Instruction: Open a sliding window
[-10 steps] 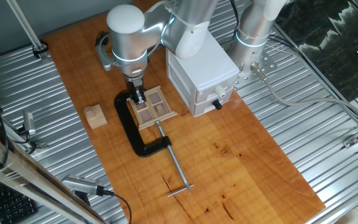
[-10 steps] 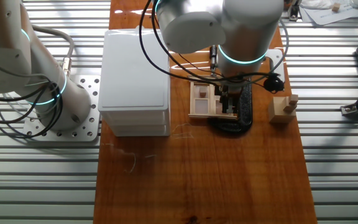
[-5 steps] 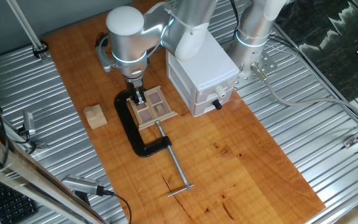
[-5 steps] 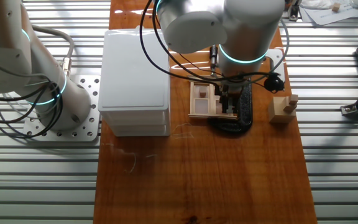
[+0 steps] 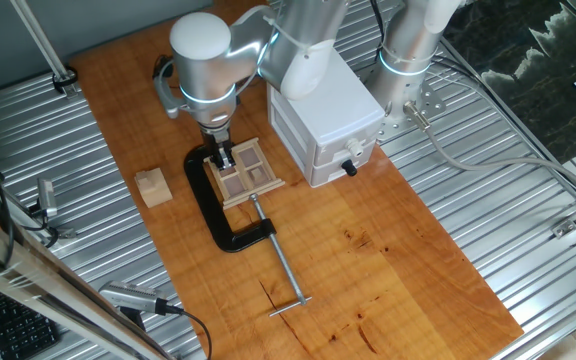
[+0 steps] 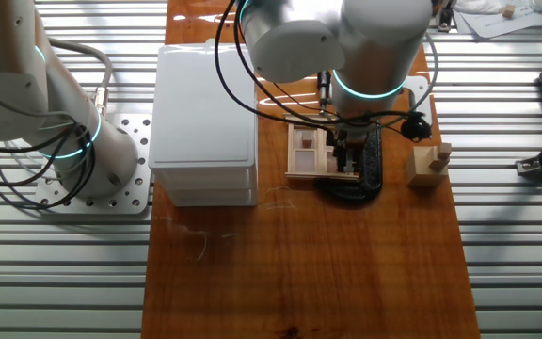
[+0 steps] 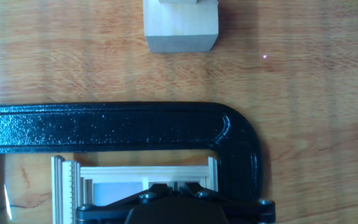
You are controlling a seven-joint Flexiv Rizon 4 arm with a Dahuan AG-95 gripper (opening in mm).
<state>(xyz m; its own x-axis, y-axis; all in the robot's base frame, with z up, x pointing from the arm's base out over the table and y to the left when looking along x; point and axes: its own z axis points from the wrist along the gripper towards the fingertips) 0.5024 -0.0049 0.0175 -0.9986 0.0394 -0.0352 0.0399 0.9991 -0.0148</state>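
Note:
The sliding window [image 5: 251,173] is a small light-wood frame with brown panes, held flat on the table by a black C-clamp [image 5: 216,213]. My gripper [image 5: 226,159] points straight down onto the window's left part. From the other side, the gripper [image 6: 348,162] covers the window's [image 6: 307,151] right half. In the hand view the two fingertips [image 7: 173,186] stand almost together, over a pane beside a thin pale upright bar of the window [image 7: 145,176] just inside the clamp's arch [image 7: 117,127].
A white box [image 5: 323,115] with a black knob [image 5: 349,167] stands right beside the window. A wooden block with a smaller piece on top lies to the left of the clamp. The clamp's long screw and crossbar [image 5: 286,275] stretch toward the table's front.

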